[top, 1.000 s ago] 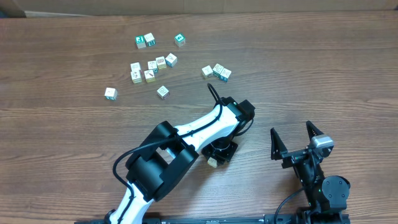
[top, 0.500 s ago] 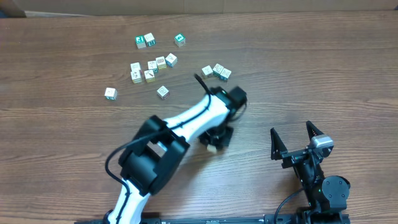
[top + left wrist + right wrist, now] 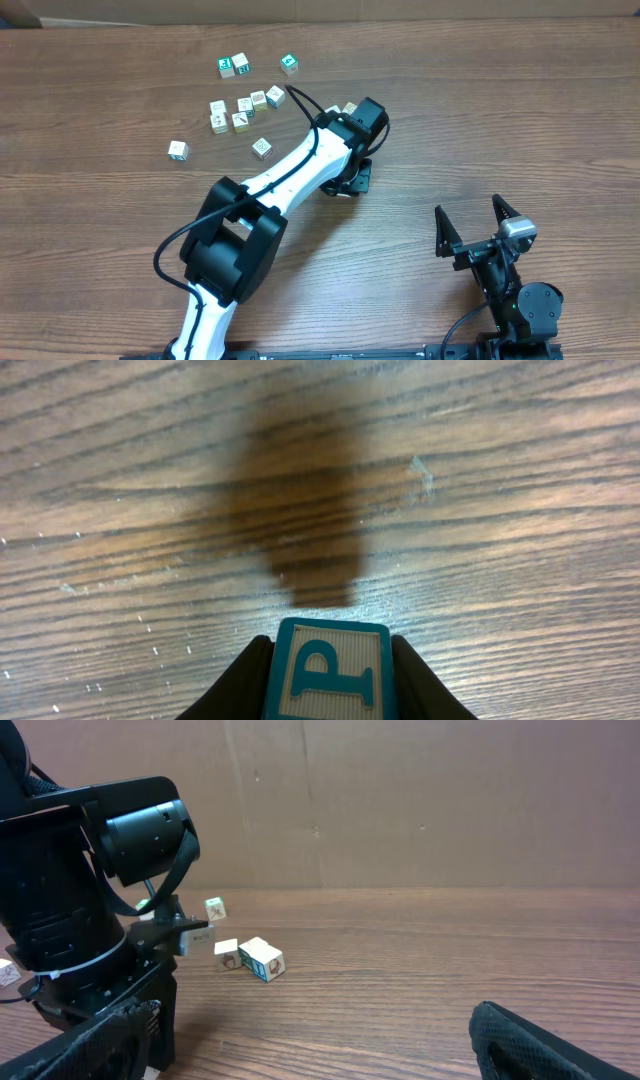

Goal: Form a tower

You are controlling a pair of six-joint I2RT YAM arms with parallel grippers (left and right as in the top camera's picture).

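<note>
**A:** How did the block look?

**B:** It was a small cream wooden cube [image 3: 330,665] with a teal letter P. The left end effector [image 3: 330,685] had closed tight on it, above the dark wood-grain surface [image 3: 500,480] and its own shadow.

**A:** Which way did it face?

**B:** The P faced the wrist camera, letter on its side. Its sides were equal, so it had no long axis.

**A:** And around it?

**B:** Beyond it, loose printed cubes [image 3: 245,105] lay scattered. Whether any were stacked, I couldn't tell. The right end effector [image 3: 472,222] gaped wide and held nothing. Behind stood a plain brown wall [image 3: 400,800].
</note>
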